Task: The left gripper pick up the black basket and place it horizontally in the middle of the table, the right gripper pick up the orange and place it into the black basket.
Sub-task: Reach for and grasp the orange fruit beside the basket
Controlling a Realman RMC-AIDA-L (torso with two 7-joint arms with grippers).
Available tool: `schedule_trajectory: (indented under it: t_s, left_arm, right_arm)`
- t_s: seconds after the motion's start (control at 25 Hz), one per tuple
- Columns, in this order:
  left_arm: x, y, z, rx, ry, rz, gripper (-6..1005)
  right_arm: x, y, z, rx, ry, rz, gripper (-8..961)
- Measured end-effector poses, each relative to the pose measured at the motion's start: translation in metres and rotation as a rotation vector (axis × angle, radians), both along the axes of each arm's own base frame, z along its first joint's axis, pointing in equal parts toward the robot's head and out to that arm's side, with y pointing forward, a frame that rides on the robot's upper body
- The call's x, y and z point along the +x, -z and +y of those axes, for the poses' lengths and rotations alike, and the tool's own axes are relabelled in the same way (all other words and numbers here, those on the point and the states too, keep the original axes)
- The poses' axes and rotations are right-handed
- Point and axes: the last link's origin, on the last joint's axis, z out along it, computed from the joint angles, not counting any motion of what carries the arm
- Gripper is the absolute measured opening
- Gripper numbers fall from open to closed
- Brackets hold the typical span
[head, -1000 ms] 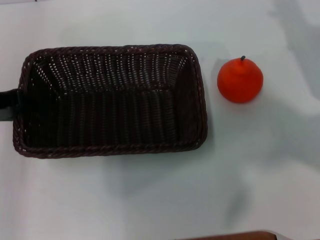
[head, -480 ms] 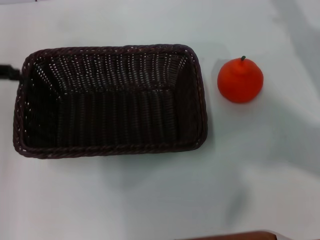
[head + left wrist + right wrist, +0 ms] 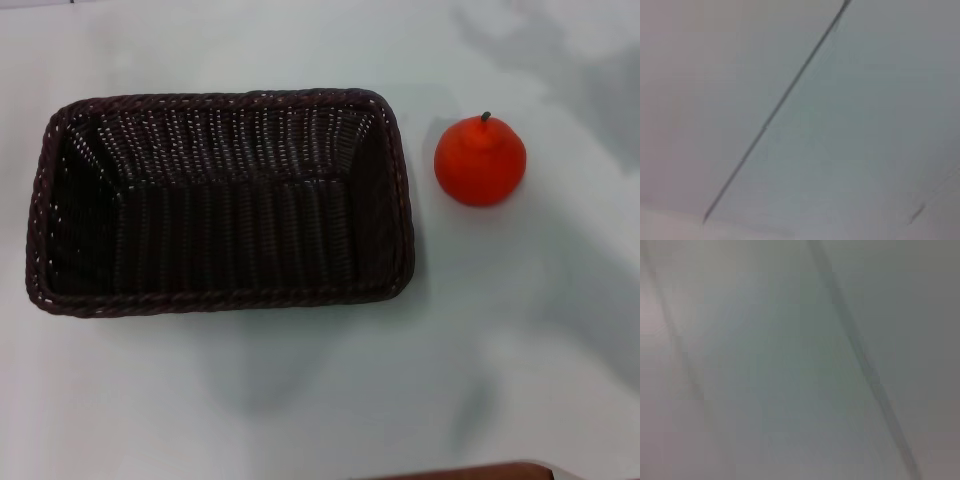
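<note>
The black basket [image 3: 220, 200] lies lengthwise across the white table [image 3: 300, 400] in the head view, left of centre, and it is empty. The orange [image 3: 480, 160] stands on the table to the right of the basket, apart from it, stem up. Neither the left gripper nor the right gripper shows in any view. The two wrist views show only pale blank surfaces with thin dark lines.
A brown object with a rounded end shows at the near side. Soft shadows lie on the table at the far right and below the basket.
The left gripper, seen at the basket's left end a second ago, has drawn away to the left and out of view. The basket and orange have not moved.
</note>
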Motion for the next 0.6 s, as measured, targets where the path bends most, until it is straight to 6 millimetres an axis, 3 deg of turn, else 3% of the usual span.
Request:
schedule_trajectory:
  t_s: [0.24,0.6]
  left_arm:
    - [-0.015,0.001,-0.003,0.131,0.084,-0.121,907]
    - [-0.013,0.007,0.001,0.127,0.116,-0.125,904]
  right_arm:
    - [0.000,0.038,-0.001,-0.302,0.076,-0.145,925]
    - [0.000,0.062,0.011,-0.403,0.131,-0.197,916]
